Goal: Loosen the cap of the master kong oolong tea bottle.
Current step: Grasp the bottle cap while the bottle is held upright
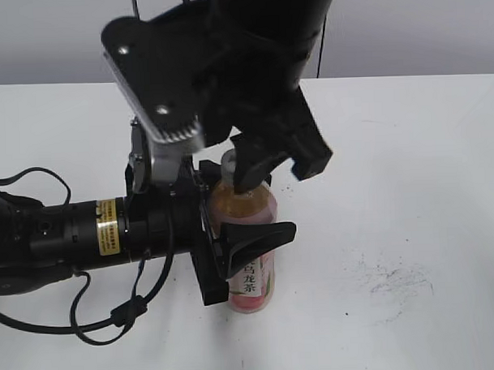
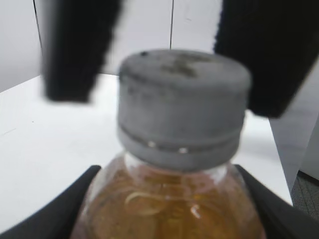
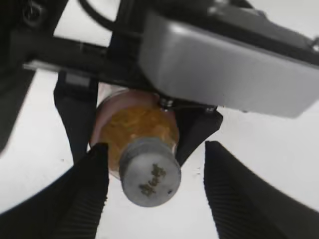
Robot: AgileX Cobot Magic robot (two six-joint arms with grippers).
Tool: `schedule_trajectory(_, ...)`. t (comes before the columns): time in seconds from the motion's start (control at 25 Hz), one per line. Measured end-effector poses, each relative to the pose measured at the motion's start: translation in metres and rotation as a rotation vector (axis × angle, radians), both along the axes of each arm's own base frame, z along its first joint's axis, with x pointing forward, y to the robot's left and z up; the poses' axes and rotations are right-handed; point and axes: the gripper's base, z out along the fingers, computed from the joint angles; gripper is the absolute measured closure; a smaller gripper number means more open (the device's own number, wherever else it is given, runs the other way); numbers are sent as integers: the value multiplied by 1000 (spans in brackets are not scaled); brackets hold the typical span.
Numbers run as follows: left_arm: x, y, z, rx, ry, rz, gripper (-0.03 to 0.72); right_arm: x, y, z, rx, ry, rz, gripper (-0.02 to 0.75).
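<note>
The master kong oolong tea bottle [image 1: 252, 274] stands upright on the white table, amber tea showing above its pink label. My left gripper [image 1: 233, 252] is shut on the bottle's body, one black finger on each side [image 2: 169, 211]. The grey-white cap [image 1: 228, 162] sits on the neck and fills the left wrist view [image 2: 184, 104]; the right wrist view shows the dark logo on its top [image 3: 149, 173]. My right gripper [image 3: 155, 196] is open, its ribbed fingers on either side of the cap and apart from it. The bottle's shoulder [image 3: 137, 127] shows below the cap.
The white table [image 1: 409, 171] reaches out to the right, with dark scuff marks [image 1: 396, 279] at the front right. The left arm's body and black cables [image 1: 62, 240] lie across the left side. A grey wall runs along the back.
</note>
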Motion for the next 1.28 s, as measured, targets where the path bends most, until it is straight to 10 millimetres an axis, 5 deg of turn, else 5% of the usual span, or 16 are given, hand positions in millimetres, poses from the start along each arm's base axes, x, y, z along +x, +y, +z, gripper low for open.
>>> schedule_trajectory(0.12,0,0,0,0,-1,0,242,-2,2,0,61,108,-300,266)
schedule_trajectory(0.32,0,0,0,0,-3,-2,242,-6,4,3,143,280,-762,283)
schedule_trajectory(0.6,0,0,0,-1,0,1,242,6,-6,3,177,269,-1224,301)
schedule_trajectory(0.96,0,0,0,0,-1,0,242,10,-9,3,195,373,-1306,375)
schedule_trajectory(1.28,0,0,0,0,-1,0,242,8,-9,0,182,383,-1278,360)
